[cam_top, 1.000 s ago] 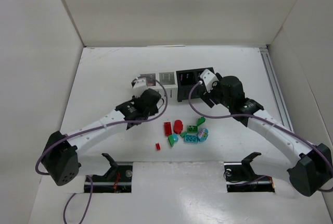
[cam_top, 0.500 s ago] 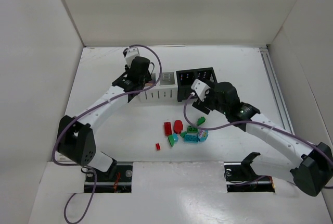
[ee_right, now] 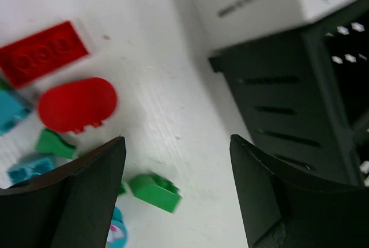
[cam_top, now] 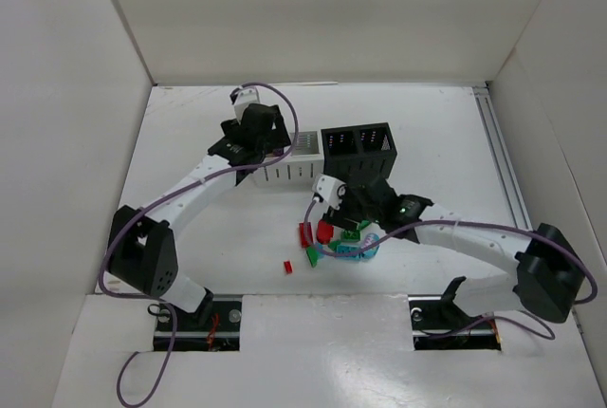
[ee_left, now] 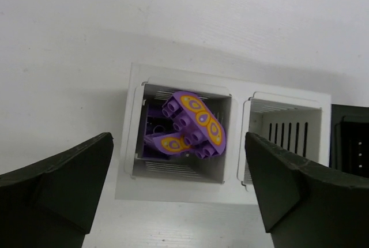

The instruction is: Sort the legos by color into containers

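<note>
Purple bricks lie in the white bin at the centre of the left wrist view, where that colour belongs. My left gripper hangs wide apart above them, holding nothing. My right gripper, less wide and empty, hovers over the loose pile, with a red brick at middle left, likely my next pick.

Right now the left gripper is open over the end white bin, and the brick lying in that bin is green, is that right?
Not quite. The brick in the end white bin is purple with yellow ovals, not green; the left wrist view shows it. The rest is right: the left gripper is open over that bin.
</note>
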Motion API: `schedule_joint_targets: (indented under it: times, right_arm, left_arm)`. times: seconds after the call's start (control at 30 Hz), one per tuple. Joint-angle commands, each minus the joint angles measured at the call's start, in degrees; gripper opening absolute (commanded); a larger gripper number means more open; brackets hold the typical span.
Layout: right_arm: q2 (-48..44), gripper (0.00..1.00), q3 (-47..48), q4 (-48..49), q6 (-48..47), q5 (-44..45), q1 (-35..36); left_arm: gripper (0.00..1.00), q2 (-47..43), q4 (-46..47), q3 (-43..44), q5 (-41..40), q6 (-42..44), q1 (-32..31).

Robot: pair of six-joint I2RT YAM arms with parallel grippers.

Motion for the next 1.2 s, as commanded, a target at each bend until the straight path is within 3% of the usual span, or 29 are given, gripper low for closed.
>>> schedule_joint_targets:
  times: [0.0,0.3,0.47,0.7,1.17]
  right_arm:
    - [5.3,0.78,4.6,3.6,3.9,2.4,5.4]
    - [17.5,0.76,10.5,11.3,5.4,-4.4,10.6]
    - [23.0,0.76,13.5,13.8,16.0,-7.2,10.6]
    - [25.7,0.76,12.2,13.8,30.8,-2.1,10.6]
    - [25.6,0.73,10.0,6.7,39.3,3.4,10.6]
  left_arm:
    - [1.0,-7.1,1.3,-1.6,-0.2,0.1,0.0]
    - [1.0,-25.0,-2.5,-16.1,-0.7,-10.1,0.0]
    - [1.0,-34.2,-5.6,-25.2,-2.0,-17.6,0.0]
    - [1.0,-41.5,-11.0,-28.6,-5.6,-22.7,0.0]
    - [1.0,-45.9,-14.6,-29.7,-9.5,-29.1,0.0]
